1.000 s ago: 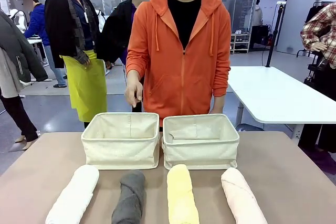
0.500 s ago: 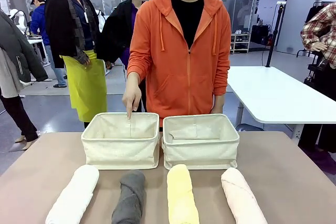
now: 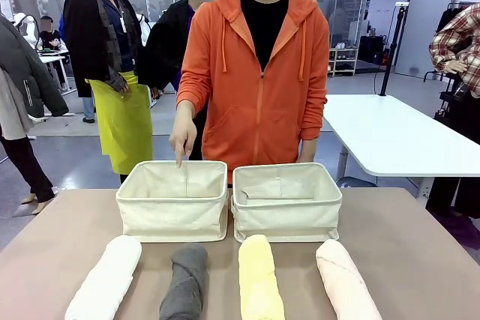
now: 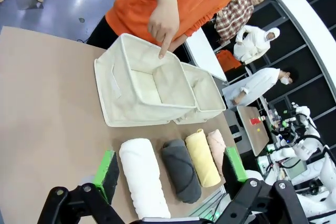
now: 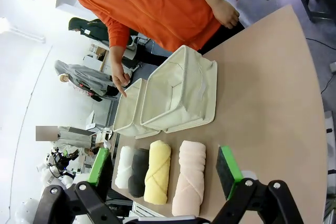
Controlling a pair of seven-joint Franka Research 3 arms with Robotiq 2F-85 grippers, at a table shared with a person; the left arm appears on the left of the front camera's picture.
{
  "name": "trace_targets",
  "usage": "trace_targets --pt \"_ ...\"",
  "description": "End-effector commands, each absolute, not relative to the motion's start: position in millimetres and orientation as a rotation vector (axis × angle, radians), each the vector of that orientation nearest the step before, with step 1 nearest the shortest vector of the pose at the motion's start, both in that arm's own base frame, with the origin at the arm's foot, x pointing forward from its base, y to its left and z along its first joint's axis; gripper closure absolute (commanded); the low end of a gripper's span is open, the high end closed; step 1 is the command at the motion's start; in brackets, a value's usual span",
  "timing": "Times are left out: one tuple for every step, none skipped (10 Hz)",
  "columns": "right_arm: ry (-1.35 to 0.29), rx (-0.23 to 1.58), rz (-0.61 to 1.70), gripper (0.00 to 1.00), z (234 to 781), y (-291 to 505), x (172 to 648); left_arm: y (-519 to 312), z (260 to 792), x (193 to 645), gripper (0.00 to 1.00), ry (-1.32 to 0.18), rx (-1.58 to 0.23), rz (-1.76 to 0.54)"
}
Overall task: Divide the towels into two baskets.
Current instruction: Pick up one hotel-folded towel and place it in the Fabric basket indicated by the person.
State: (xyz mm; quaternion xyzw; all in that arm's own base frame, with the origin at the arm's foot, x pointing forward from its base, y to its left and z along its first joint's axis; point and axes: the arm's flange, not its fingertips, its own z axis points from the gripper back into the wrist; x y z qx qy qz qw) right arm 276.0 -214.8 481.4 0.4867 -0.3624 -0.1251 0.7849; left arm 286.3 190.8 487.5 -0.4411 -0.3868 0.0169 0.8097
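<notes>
Four rolled towels lie in a row at the table's near edge: white, dark grey, pale yellow and pale pink. Behind them stand two cream canvas baskets, one on the left and one on the right, both with nothing inside. A person in an orange hoodie points a finger down at the left basket's far rim. My left gripper hangs open, high and short of the white towel and grey towel. My right gripper is open, high and short of the yellow towel and pink towel.
The brown table has bare room on both sides of the baskets. A white table stands at the back right. Other people stand behind the person in orange.
The person's hand has come down from waist height and now points into the left basket's far rim. Towels, baskets and grippers have not moved.
</notes>
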Motion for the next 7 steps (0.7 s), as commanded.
trace_targets --pt "-0.805 1.063 -0.26 0.0 484 -215 275 157 504 301 0.0 -0.753 -0.858 -0.034" --pt "-0.805 1.063 -0.26 0.0 484 -215 275 136 505 311 0.0 -0.694 -0.845 -0.065" --pt "-0.805 1.063 -0.26 0.0 484 -215 275 114 505 317 0.0 -0.615 -0.824 -0.119" --pt "-0.805 1.063 -0.26 0.0 484 -215 275 89 501 324 0.0 -0.536 -0.756 -0.179" --pt "-0.805 1.063 -0.26 0.0 484 -215 275 66 495 329 0.0 -0.471 -0.685 -0.236" --pt "-0.805 1.063 -0.26 0.0 484 -215 275 51 488 335 0.0 -0.448 -0.562 -0.277" --pt "-0.805 1.063 -0.26 0.0 484 -215 275 37 477 339 0.0 -0.403 -0.528 -0.288"
